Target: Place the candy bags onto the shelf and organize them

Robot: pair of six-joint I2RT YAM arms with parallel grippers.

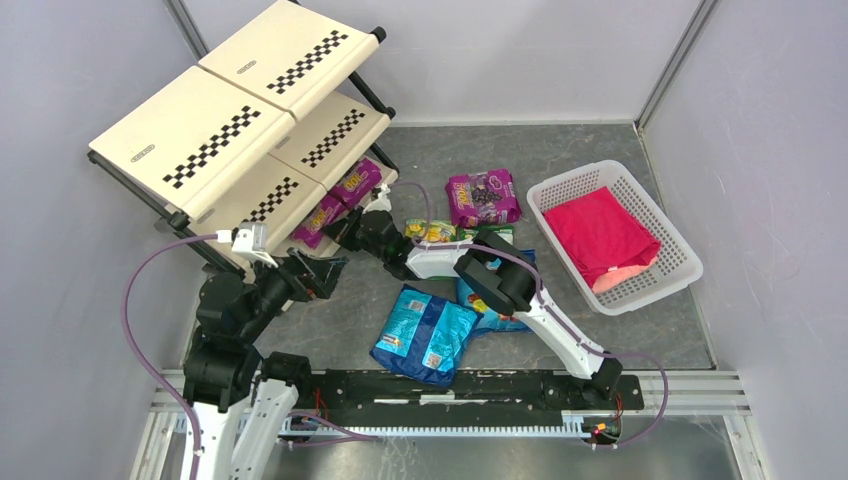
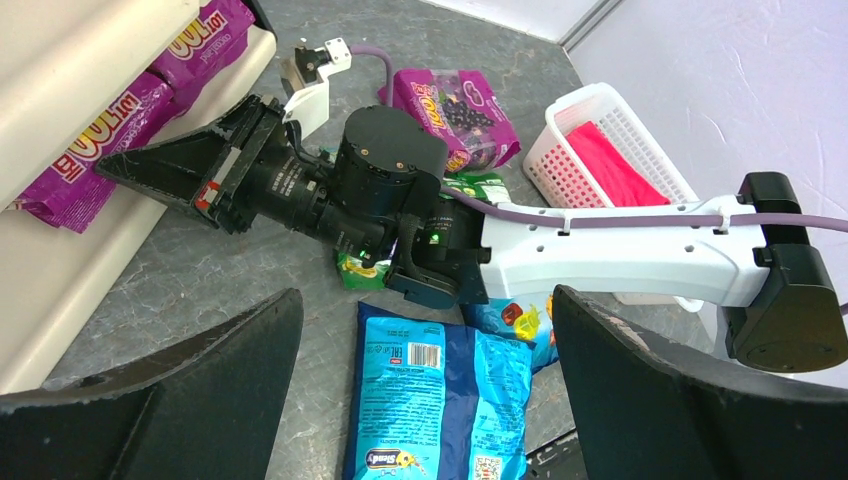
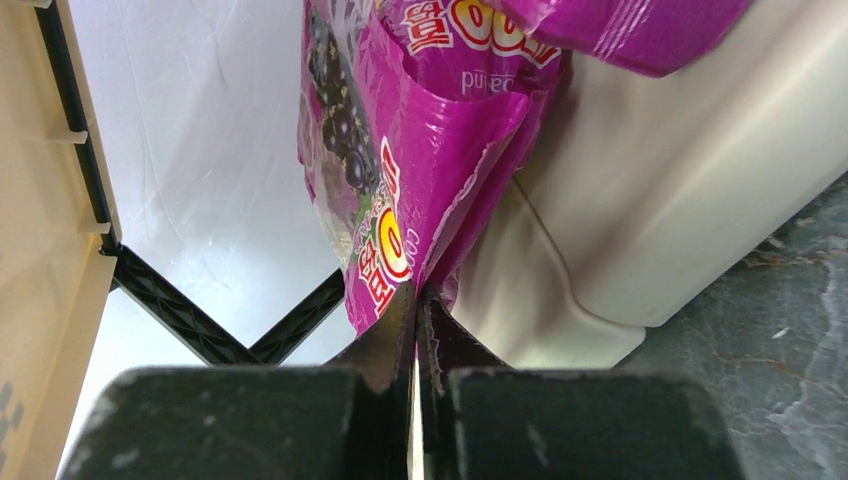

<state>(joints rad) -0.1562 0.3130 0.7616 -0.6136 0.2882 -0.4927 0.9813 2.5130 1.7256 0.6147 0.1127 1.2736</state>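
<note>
The slanted cream shelf stands at the back left. Two magenta grape bags lie on its lowest tier. My right gripper is at that tier, shut on the edge of a magenta bag, with its fingertips pinching the bag's lower corner. My left gripper is open and empty above the floor. In its view a blue candy bag lies flat below its spread jaws. Another magenta bag, a green-yellow bag and a second blue bag lie on the floor.
A white lattice basket with a pink-red folded cloth stands at the right. The right arm stretches across the floor bags toward the shelf. Grey walls enclose the table on both sides.
</note>
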